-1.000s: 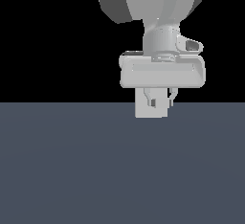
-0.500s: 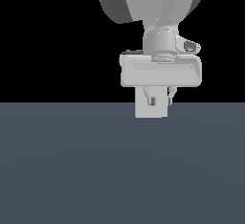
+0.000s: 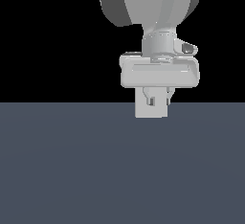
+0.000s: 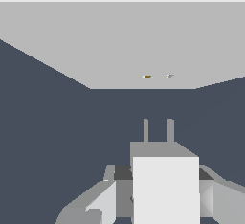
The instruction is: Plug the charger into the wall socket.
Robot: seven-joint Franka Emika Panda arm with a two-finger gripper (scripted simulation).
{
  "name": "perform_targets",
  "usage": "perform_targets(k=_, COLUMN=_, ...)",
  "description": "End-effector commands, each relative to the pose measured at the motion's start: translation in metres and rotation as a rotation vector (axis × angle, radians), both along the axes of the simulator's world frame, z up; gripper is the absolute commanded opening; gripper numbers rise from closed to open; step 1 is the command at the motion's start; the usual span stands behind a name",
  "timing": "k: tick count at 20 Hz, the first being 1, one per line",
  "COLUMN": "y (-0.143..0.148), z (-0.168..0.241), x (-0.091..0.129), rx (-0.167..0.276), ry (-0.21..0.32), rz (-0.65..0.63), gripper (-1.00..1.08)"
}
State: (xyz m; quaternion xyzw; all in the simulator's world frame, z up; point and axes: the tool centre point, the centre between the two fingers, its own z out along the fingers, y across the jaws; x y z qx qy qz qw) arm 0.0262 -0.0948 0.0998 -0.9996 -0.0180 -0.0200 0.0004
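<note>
Currently gripper [image 4: 165, 196] pinches the charger [image 4: 165, 184]; prongs point straight at the wall socket [image 4: 143, 46], holes slightly offset sideways, gap remaining.

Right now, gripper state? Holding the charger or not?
Gripper: closed on the charger, prongs pointing at the wall socket, not yet inserted.
</note>
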Motion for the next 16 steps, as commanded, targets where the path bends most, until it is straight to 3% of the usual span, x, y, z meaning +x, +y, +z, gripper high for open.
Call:
perform_targets(k=1, y=0.000, z=0.000, x=0.007, rx=0.000, ry=0.000, rz=0.000, gripper=-1.00)
perform_targets(k=9, y=0.002, z=0.000, x=0.033, rx=0.000, ry=0.000, rz=0.001, gripper=-1.00)
perform_targets(k=16, y=0.002, z=0.000, x=0.040, rx=0.000, ry=0.000, rz=0.001, gripper=-1.00)
